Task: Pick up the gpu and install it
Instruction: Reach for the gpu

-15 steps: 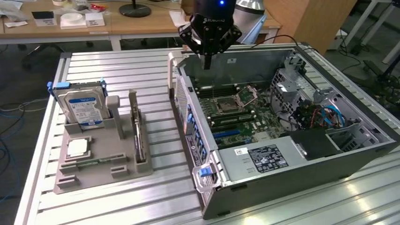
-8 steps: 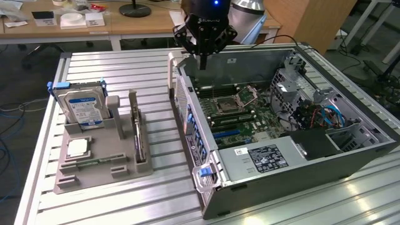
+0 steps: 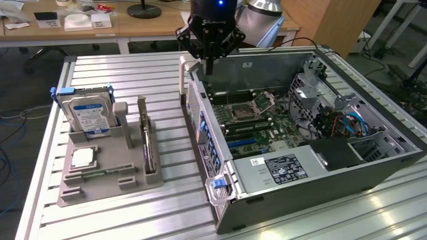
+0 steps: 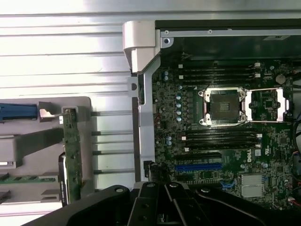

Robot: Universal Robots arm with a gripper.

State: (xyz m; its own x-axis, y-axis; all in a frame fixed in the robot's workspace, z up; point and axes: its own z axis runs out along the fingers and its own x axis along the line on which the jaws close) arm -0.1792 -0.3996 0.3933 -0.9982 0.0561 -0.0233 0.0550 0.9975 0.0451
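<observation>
Exterior view: tool (image 3: 208, 67) hangs above the open computer case (image 3: 300, 165) at its edge toward the exterior view's left, fingers pressed together, nothing pinched. gpu (image 3: 145, 140) stands on edge in the grey holder (image 3: 107, 182) on the worktop (image 3: 127, 75), just beside the hard drive (image 3: 87, 115), well apart from the tool.

Wrist view: gpu (image 4: 72, 146) sits in the holder slot. The motherboard (image 4: 221, 136) shows an empty blue slot (image 4: 198, 166). The tool (image 4: 164, 205) is over the case edge.

exterior cam: off my arm, high, slanting down over the whole table (image 3: 120, 75), well back | wrist cam: on my wrist, facing straight down, close in | shared: both show me the case rim (image 3: 195, 100) (image 4: 141, 117), motherboard (image 3: 260, 120) (image 4: 211, 146), grey holder (image 3: 107, 175) (image 4: 33, 141), gpu (image 3: 143, 135) (image 4: 71, 141)
</observation>
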